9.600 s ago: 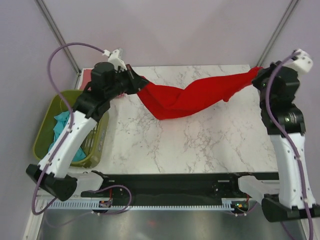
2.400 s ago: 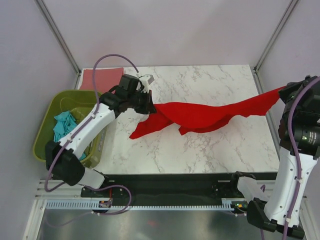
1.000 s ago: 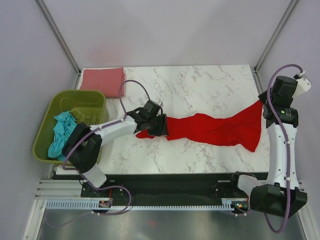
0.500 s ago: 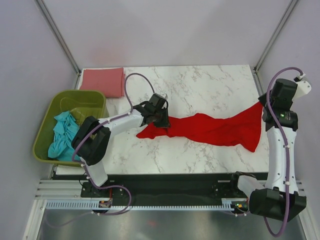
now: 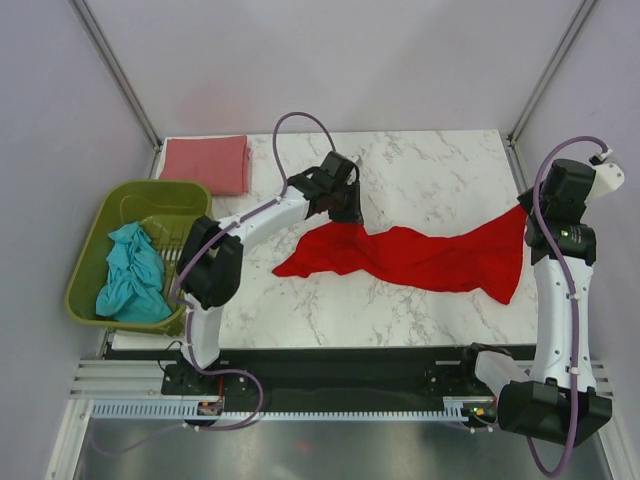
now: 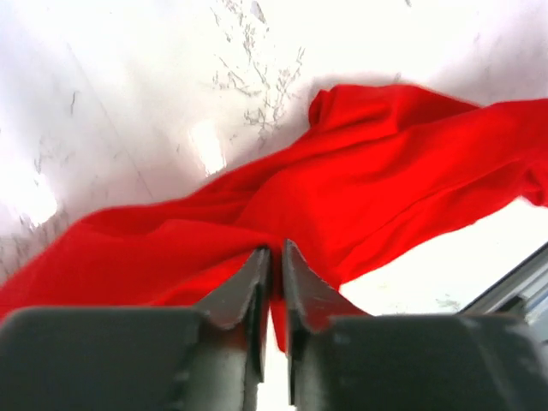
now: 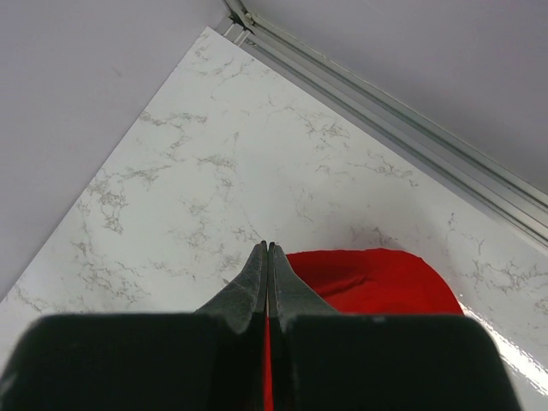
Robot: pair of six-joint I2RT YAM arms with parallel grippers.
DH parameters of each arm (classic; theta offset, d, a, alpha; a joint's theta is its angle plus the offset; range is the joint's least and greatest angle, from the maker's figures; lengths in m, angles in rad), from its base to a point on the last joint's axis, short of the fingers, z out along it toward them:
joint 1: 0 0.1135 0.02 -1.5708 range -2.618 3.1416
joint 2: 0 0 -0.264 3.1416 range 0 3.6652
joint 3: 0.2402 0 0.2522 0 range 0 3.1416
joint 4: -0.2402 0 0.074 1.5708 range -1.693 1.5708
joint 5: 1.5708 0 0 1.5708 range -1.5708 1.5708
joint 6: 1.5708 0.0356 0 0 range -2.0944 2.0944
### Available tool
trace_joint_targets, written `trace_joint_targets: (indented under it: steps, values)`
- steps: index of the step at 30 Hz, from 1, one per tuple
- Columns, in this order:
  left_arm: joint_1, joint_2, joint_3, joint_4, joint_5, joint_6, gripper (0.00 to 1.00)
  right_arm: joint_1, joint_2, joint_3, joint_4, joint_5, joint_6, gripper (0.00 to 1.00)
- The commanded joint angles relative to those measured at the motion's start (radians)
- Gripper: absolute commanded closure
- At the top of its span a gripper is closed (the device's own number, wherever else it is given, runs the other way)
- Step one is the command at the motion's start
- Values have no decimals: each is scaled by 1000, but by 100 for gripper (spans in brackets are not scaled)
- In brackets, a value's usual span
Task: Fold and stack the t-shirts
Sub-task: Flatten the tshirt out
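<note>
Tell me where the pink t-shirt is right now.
In the top view, the pink t-shirt lies folded at the far left corner of the table, just beyond the green basket.

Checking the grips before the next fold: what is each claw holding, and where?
Both hold the red shirt: left claw pinches a fold near one end, right claw the opposite end.

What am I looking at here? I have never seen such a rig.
A robot's left arm and right arm are bolted at the near edge of a marble table. One picture looks down from above; the other two come from a camera on each wrist. The left gripper and the right gripper each pinch a red t-shirt stretched between them over the table. A folded pink t-shirt lies at the far left corner; a teal t-shirt sits in the green basket alongside.
</note>
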Motion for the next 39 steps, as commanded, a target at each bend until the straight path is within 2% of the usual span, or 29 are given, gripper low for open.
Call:
trace_joint_targets:
  steps: [1,2,4,6,11,15,18,22,25,27,28,29,32,36,37,39]
  values:
    - [-2,141,222,-229,25,148,86,-6,-10,1,20,13,-13,100]
    - [-2,158,250,-277,11,159,94,-6,-10,4,20,16,-13,100]
    - [-2,157,273,-337,-38,180,98,-6,-11,5,19,18,-19,100]
    - [-2,99,250,-393,-79,191,98,-6,-10,10,17,21,-22,100]
    - [-2,-140,47,-463,-56,272,98,-6,-5,12,17,0,-21,100]
    - [-4,-218,-24,-541,-85,323,98,-6,-17,-2,19,-14,-18,100]
    - [-3,-179,0,-555,-30,389,98,-6,-30,-18,17,-27,-8,100]
    - [-36,-25,77,-585,40,444,96,-4,-33,-30,19,-25,-21,100]
    - [-95,32,94,-588,50,479,89,-4,-31,-28,17,-14,-30,100]
    - [-141,58,97,-588,57,492,79,-6,-27,-24,14,-13,-31,100]
    - [-149,55,89,-588,53,484,70,-6,-19,-19,10,-13,-31,100]
    - [-152,28,79,-577,36,468,59,-6,-14,-9,7,-14,-33,100]
    - [-140,-67,-16,-497,-28,405,50,-6,3,16,-13,-16,-36,100]
    - [-70,-237,-134,-389,-42,242,51,-6,10,18,-15,-36,-28,100]
    - [-65,-260,-192,-364,-53,157,51,-6,10,18,-15,-40,-27,100]
    - [-68,-305,-254,-292,-91,78,52,-6,9,15,-15,-45,-24,100]
